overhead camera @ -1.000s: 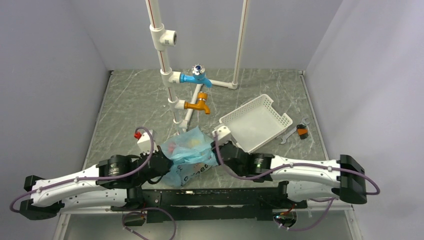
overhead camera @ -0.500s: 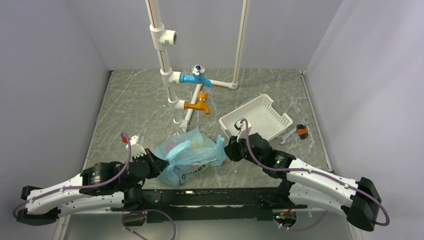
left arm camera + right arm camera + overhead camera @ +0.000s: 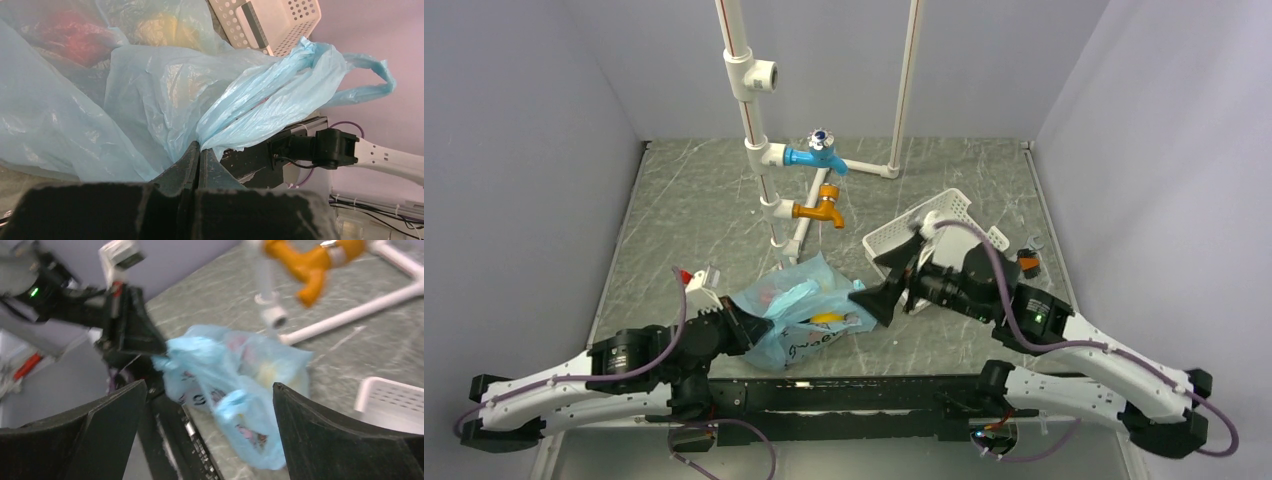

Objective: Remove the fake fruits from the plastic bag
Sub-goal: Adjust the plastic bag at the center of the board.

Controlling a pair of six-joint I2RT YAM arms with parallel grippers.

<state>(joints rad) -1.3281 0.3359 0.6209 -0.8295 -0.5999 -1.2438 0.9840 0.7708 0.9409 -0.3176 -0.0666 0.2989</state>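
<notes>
The light-blue plastic bag [image 3: 799, 315] lies crumpled near the table's front edge. My left gripper [image 3: 742, 325] is shut on the bag's left handle loop [image 3: 260, 107], jaws pressed together [image 3: 199, 150]. Through the film, fake fruits show: a red one [image 3: 70, 30] and a yellow one [image 3: 165, 30], the yellow one also from above [image 3: 827, 318]. My right gripper [image 3: 892, 272] hovers just right of the bag, open wide, with nothing between its fingers. In the right wrist view the bag [image 3: 235, 375] lies below and beyond the spread jaws [image 3: 210, 405].
A white pipe frame carries a blue tap [image 3: 819, 155] and an orange tap [image 3: 819, 210] behind the bag. The white slotted basket [image 3: 944, 210] sits partly under my right arm. A wrench and a small orange-black part [image 3: 1029, 262] lie at the right.
My right gripper has let go of the bag's right handle, opened wide and lifted back to the right. The freed handle dropped. The left gripper keeps its hold.
</notes>
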